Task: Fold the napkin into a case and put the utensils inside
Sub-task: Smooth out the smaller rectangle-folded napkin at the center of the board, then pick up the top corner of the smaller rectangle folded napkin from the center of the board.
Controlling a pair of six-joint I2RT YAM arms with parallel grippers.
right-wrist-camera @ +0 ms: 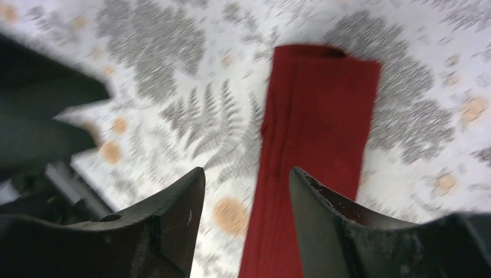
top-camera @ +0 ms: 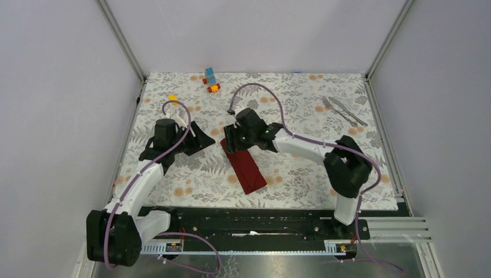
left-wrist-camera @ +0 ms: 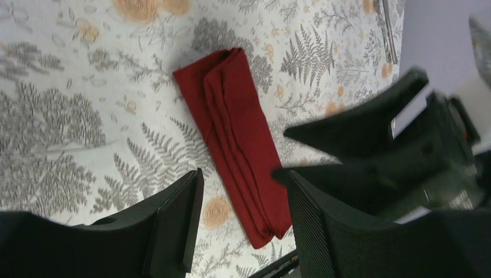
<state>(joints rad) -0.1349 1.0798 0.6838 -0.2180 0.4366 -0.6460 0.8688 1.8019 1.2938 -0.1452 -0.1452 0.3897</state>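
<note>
The dark red case (top-camera: 246,168), a narrow flat folded rectangle, lies on the floral tablecloth in the middle. It also shows in the left wrist view (left-wrist-camera: 231,127) and in the right wrist view (right-wrist-camera: 315,127). My left gripper (top-camera: 201,139) is open and empty, just left of the case's far end (left-wrist-camera: 243,176). My right gripper (top-camera: 230,141) is open and empty, above the case's far end (right-wrist-camera: 248,174). The silver fork and knife (top-camera: 343,110) lie side by side at the far right, apart from both grippers; their tips show in the left wrist view (left-wrist-camera: 387,29).
Blue and orange toy blocks (top-camera: 211,80) stand at the far edge, a small yellow block (top-camera: 172,97) at the far left. Grey walls with metal posts close in the table on three sides. The two grippers are close together.
</note>
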